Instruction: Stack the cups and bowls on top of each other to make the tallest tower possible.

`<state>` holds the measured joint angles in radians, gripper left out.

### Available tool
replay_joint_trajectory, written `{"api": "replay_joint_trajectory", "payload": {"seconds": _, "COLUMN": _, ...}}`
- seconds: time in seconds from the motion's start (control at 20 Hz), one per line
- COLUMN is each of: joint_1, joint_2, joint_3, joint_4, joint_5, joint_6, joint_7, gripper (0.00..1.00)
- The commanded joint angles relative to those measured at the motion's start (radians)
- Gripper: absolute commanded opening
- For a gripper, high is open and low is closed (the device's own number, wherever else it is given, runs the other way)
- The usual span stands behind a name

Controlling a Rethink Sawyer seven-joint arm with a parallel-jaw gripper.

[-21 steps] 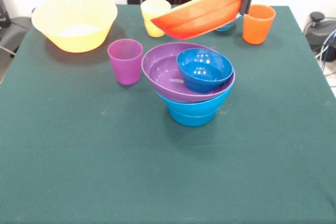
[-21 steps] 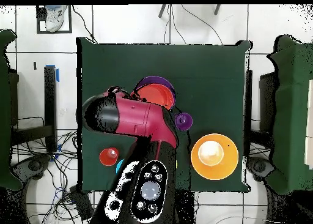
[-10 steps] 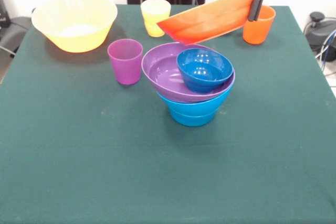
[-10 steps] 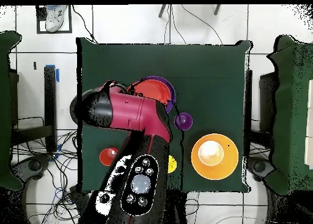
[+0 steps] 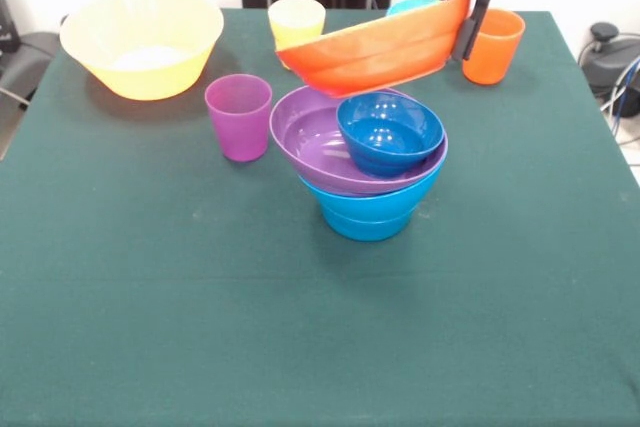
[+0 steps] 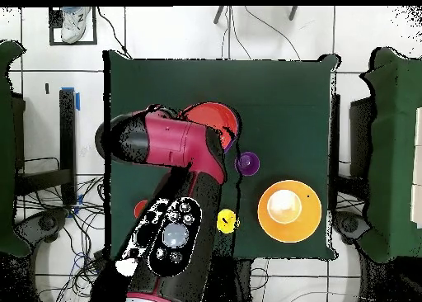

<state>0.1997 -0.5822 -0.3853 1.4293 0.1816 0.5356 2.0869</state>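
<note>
We see the claw (image 5: pixel 468 19) clenched on the rim of the orange bowl (image 5: pixel 365 47), gripping its right edge in the front view. The bowl hangs tilted in the air, its gripped side higher and its free end dipping to the left. It sits right above the tower (image 5: pixel 368 162), and we cannot tell whether its lower edge touches the purple bowl (image 5: pixel 315 142).

The tower stands near the middle of the green worktop (image 5: pixel 200 327). At its base are the mid-blue bowls (image 5: pixel 368 212), nested one in the other. On them rests the purple bowl, tipped and shifted to the left, with the dark blue bowl (image 5: pixel 388 130) lying inside its right part.

The purple cup (image 5: pixel 239 117) stands upright just left of the tower. The yellow cup (image 5: pixel 296 27) stands behind it, partly hidden by the orange bowl. The orange cup (image 5: pixel 494 45) is at the far right, just beside the claw. The big yellow bowl (image 5: pixel 142 42) rests upright at the far left corner, well apart from the tower. A sliver of the cyan bowl (image 5: pixel 412 6) shows behind the orange bowl's rim.

From overhead we see the red arm (image 6: pixel 169 142) covering much of the tower, with the orange bowl showing past it.
</note>
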Motion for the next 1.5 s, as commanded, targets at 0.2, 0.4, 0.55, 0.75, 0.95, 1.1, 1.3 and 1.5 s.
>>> {"api": "replay_joint_trajectory", "payload": {"seconds": 0.2, "joint_1": 0.047, "joint_2": 0.103, "joint_3": -0.044, "joint_4": -0.127, "joint_5": -0.009, "joint_6": 0.17, "joint_7": 0.21, "gripper": 0.0}}
{"api": "replay_joint_trajectory", "payload": {"seconds": 0.4, "joint_1": 0.068, "joint_2": 0.129, "joint_3": -0.067, "joint_4": -0.143, "joint_5": 0.002, "joint_6": 0.169, "joint_7": 0.232, "gripper": 0.0}}
{"api": "replay_joint_trajectory", "payload": {"seconds": 0.55, "joint_1": 0.086, "joint_2": 0.151, "joint_3": -0.094, "joint_4": -0.162, "joint_5": 0.008, "joint_6": 0.199, "joint_7": 0.25, "gripper": 0.0}}
{"api": "replay_joint_trajectory", "payload": {"seconds": 0.75, "joint_1": 0.099, "joint_2": 0.167, "joint_3": -0.111, "joint_4": -0.169, "joint_5": 0.011, "joint_6": 0.201, "joint_7": 0.258, "gripper": 0.0}}
{"api": "replay_joint_trajectory", "payload": {"seconds": 0.95, "joint_1": 0.106, "joint_2": 0.177, "joint_3": -0.114, "joint_4": -0.172, "joint_5": 0.021, "joint_6": 0.194, "joint_7": 0.276, "gripper": 0.0}}
{"api": "replay_joint_trajectory", "payload": {"seconds": 1.1, "joint_1": 0.116, "joint_2": 0.19, "joint_3": -0.12, "joint_4": -0.179, "joint_5": 0.024, "joint_6": 0.191, "joint_7": 0.297, "gripper": 0.0}}
{"api": "replay_joint_trajectory", "payload": {"seconds": 1.3, "joint_1": 0.123, "joint_2": 0.202, "joint_3": -0.12, "joint_4": -0.176, "joint_5": 0.031, "joint_6": 0.173, "joint_7": 0.312, "gripper": 0.0}}
{"api": "replay_joint_trajectory", "payload": {"seconds": 1.5, "joint_1": 0.127, "joint_2": 0.209, "joint_3": -0.117, "joint_4": -0.165, "joint_5": 0.037, "joint_6": 0.145, "joint_7": 0.328, "gripper": 0.0}}
